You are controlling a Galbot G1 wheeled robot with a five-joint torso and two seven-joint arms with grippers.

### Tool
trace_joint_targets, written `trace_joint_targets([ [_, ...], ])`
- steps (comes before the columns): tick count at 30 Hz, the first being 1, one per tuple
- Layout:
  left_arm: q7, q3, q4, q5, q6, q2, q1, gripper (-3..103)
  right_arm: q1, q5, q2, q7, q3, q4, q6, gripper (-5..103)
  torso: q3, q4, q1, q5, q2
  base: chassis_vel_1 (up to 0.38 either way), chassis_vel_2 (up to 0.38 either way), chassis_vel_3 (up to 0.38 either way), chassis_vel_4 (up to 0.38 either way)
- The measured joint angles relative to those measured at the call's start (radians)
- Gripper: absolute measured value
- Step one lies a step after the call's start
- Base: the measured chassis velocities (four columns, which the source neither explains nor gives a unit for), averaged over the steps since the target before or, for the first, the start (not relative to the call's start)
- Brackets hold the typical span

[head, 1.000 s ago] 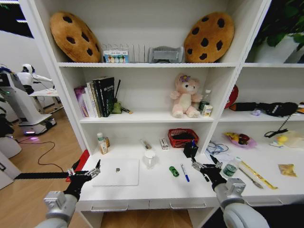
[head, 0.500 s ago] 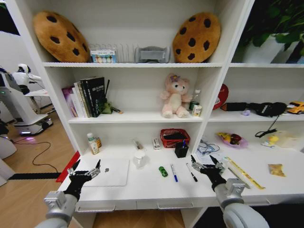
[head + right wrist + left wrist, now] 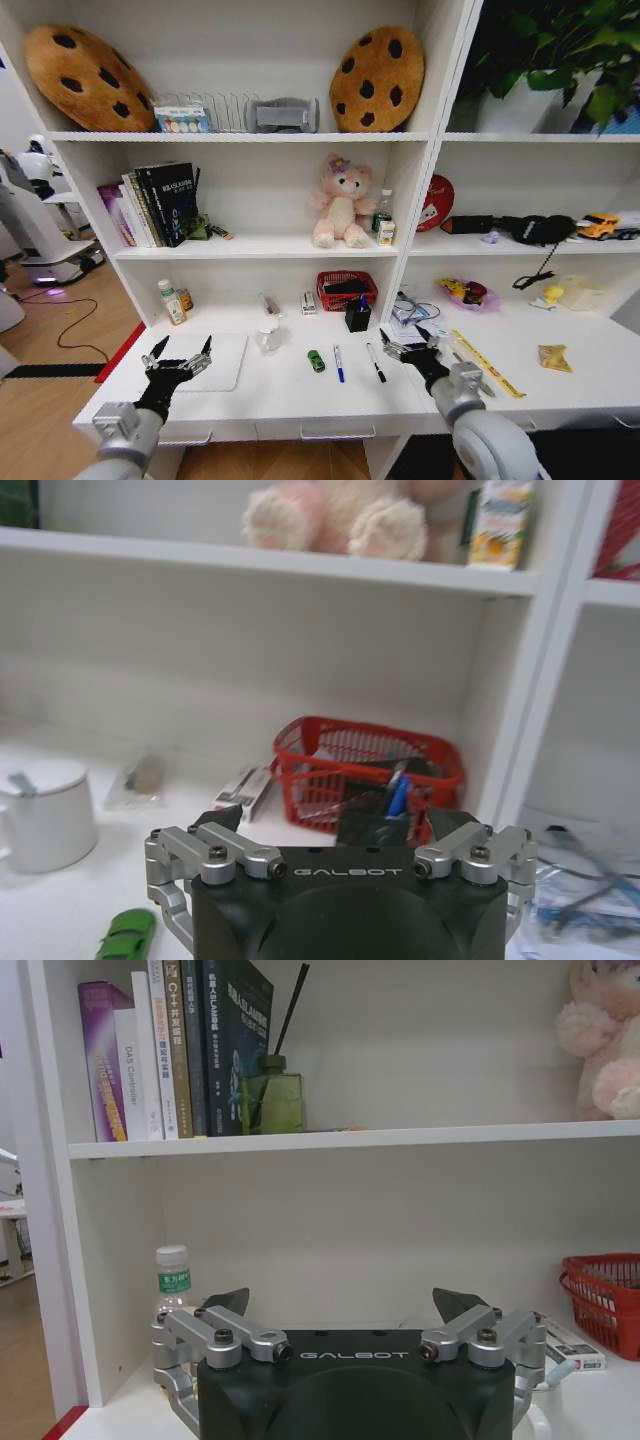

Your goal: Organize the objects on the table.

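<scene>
- White desk top (image 3: 270, 395) runs along the base of the shelf unit, with shallow handled drawers under its front edge.
- The left gripper (image 3: 180, 356) reaches up from the lower left corner of the head view, forearm angled inward, hovering over the near left corner of the thin silver laptop (image 3: 215, 362). Its fingers are spread wide and nothing sits between them; the left wrist view shows the same splayed fingers (image 3: 222, 1305) pointing toward the back wall.
- The laptop lies flat and closed on the left part of the desk.
- Behind it, by the back wall, stands a small bottle with a green label (image 3: 171, 302), also seen past the left gripper's finger in the left wrist view (image 3: 172, 1278).
- A white mug (image 3: 267, 338) stands just right of the laptop.
- A tiny green toy car (image 3: 316, 361) lies near the desk's middle, with a blue pen (image 3: 339, 364) just beside it and a black pen (image 3: 375, 362) further right, the three apart from each other.
- A black pen holder (image 3: 357, 316) stands in front of a red basket (image 3: 346, 289) at the back.
- The right gripper (image 3: 411, 347) comes up from the lower right, forearm slanting inward, held just right of the black pen with its fingers parted and empty.
</scene>
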Motion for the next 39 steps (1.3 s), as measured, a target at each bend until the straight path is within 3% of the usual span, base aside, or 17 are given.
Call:
trace_joint_targets([
  [3, 0.000, 0.000, 0.000, 0.000, 0.000, 0.000, 0.000, 100, 0.108, 0.103, -0.033, 0.077, -0.142, -0.057, -0.064, 100, 0.000, -0.0002, 0.000, 0.0004, 0.000, 0.000, 0.000, 0.000, 0.000],
  [7, 0.000, 0.000, 0.000, 0.000, 0.000, 0.000, 0.000, 100, 0.186, 0.184, -0.022, 0.167, -0.244, -0.101, -0.126, 100, 0.000, -0.0001, 0.000, 0.0003, 0.000, 0.000, 0.000, 0.000, 0.000],
  [10, 0.000, 0.000, 0.000, 0.000, 0.000, 0.000, 0.000, 100, 0.306, 0.226, 0.032, 0.263, -0.397, -0.194, -0.167, 100, 0.000, -0.0002, 0.000, 0.0004, 0.000, 0.000, 0.000, 0.000, 0.000],
  [17, 0.000, 0.000, 0.000, 0.000, 0.000, 0.000, 0.000, 100, 0.419, 0.253, 0.166, 0.376, -0.548, -0.325, -0.190, 100, 0.000, 0.0001, 0.000, 0.0001, 0.000, 0.000, 0.000, 0.000, 0.000],
  [24, 0.000, 0.000, 0.000, 0.000, 0.000, 0.000, 0.000, 100, 0.442, 0.275, 0.187, 0.421, -0.578, -0.355, -0.206, 100, 0.000, -0.0002, 0.000, 0.0002, 0.000, 0.000, 0.000, 0.000, 0.000],
  [34, 0.000, 0.000, 0.000, 0.000, 0.000, 0.000, 0.000, 100, 0.431, 0.285, 0.175, 0.411, -0.562, -0.358, -0.183, 101, 0.000, -0.0003, 0.000, 0.0003, 0.000, 0.000, 0.000, 0.000, 0.000],
  [39, 0.000, 0.000, 0.000, 0.000, 0.000, 0.000, 0.000, 100, 0.431, 0.288, 0.186, 0.407, -0.565, -0.358, -0.179, 89, 0.000, -0.0001, 0.000, 0.0003, 0.000, 0.000, 0.000, 0.000, 0.000],
])
